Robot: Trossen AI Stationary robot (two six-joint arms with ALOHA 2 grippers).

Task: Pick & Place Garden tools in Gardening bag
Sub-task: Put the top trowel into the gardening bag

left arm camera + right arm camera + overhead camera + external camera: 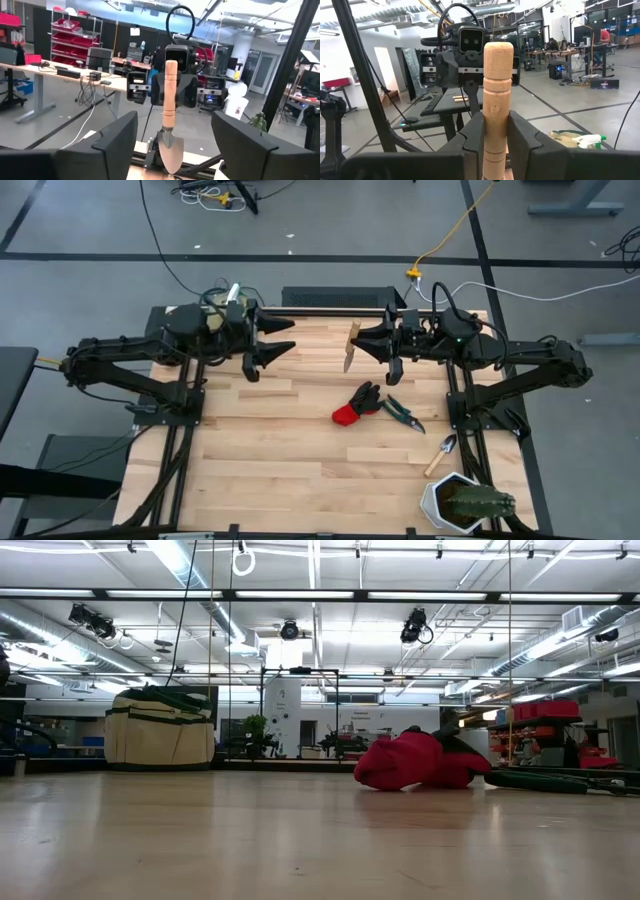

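My right gripper point(365, 343) is shut on a wooden-handled trowel point(350, 346), held up over the far middle of the table. My left gripper point(275, 342) faces it from the table's left. It is open, its fingers standing apart, short of the trowel point(170, 125) without touching it. The beige gardening bag point(160, 728) stands at the far left, mostly hidden under my left arm in the high view. A green spray bottle point(587, 140) sits in the bag. The red-and-black glove point(358, 402), pruning shears point(403, 412) and a second trowel point(441, 453) lie on the table. My right gripper pinches the trowel's wooden handle point(497, 117) between its two fingers point(475, 137), below the handle's rounded top. The fingers reach in level from the table's right and lie across the handle. The trowel stands upright, blade point(170, 152) down, lifted clear of the table.
A white pot with a green cactus point(465, 502) stands at the near right corner. The near left half of the wooden table point(260, 470) is bare. Beyond the table are desks, shelves and cables.
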